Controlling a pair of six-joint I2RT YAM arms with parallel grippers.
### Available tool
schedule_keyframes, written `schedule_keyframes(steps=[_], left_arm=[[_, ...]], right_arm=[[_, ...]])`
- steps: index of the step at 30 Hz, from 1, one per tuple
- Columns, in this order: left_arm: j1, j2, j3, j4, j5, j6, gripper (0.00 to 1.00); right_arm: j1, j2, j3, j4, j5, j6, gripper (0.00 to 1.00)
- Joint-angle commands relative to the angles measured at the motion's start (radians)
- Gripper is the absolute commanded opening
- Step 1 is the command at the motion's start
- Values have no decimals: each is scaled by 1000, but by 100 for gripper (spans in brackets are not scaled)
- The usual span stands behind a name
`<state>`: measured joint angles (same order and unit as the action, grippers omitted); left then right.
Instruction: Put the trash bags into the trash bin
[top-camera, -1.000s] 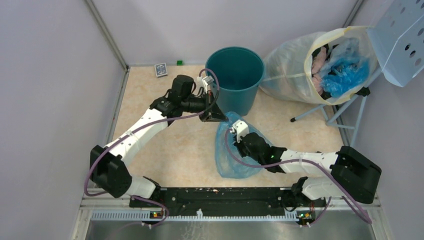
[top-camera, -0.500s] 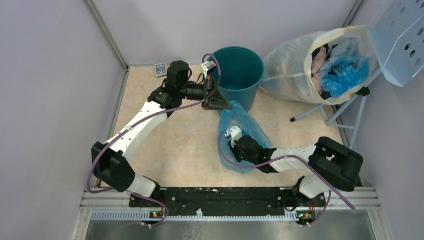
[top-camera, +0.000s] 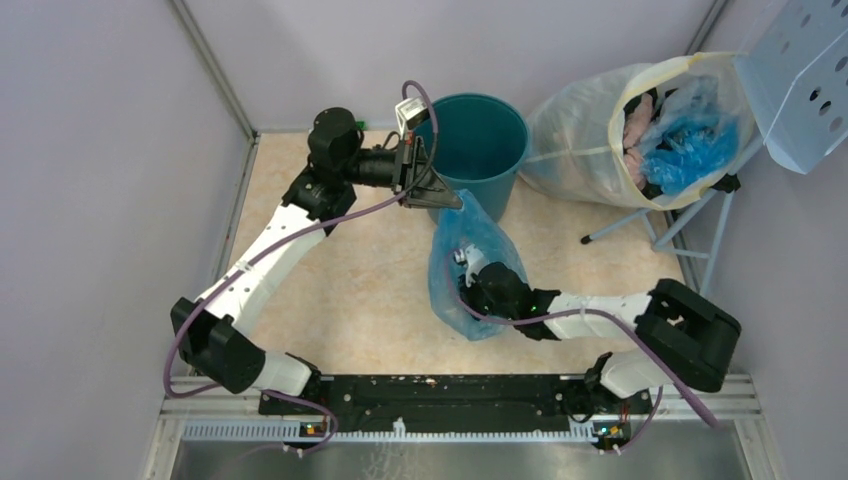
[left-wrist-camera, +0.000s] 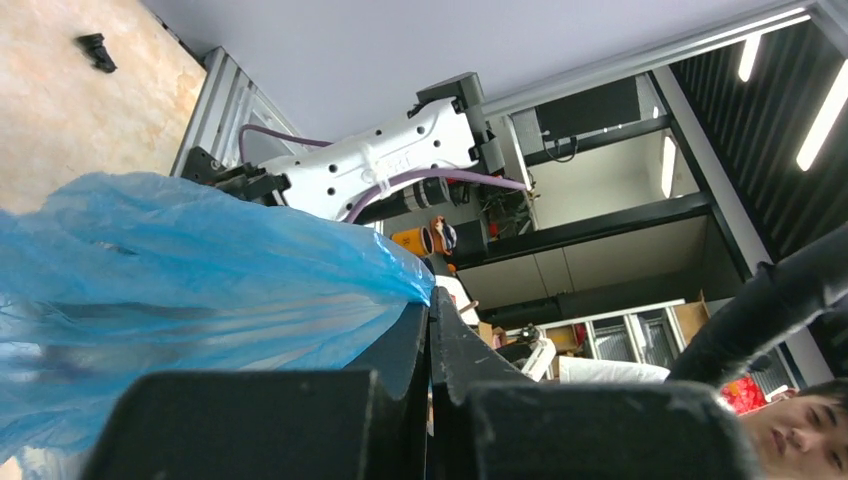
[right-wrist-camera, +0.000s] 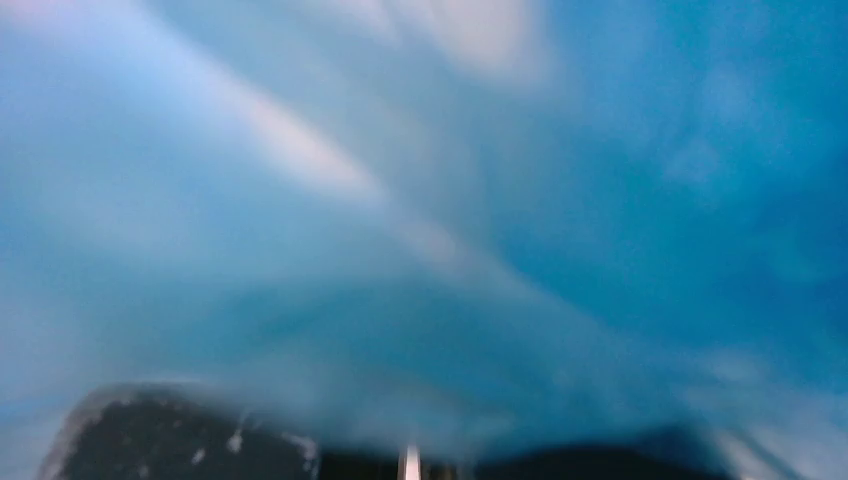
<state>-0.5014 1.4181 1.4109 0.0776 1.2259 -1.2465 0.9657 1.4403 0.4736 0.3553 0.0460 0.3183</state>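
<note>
Lifting step: the left gripper clamps the top corner of the trash bag, which hangs just beside the trash bin; the right gripper sits inside the bag, its jaws unreadable; next, the bag needs raising over the bin's rim.

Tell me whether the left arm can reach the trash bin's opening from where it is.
Probably yes: the left gripper, shut on the trash bag, hovers right beside the trash bin, with nothing between them.
</note>
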Motion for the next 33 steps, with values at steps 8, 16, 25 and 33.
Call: schedule_keyframes(steps=[8,16,25,33], left_arm=[[-1,-58,167,207,76,4,0],[-1,-31,394,191,80,52,0],[30,146,702,148,-9,72,0],[132,157,629,127,-185,160,0]], right_arm=[[-7,-231,415,-388,292,-162,0],[-62,-162,809,-554,353,-206,0],[-177,-18,1133,-685,229,-214,0],[-220,123,1342,-772,241,-231,0]])
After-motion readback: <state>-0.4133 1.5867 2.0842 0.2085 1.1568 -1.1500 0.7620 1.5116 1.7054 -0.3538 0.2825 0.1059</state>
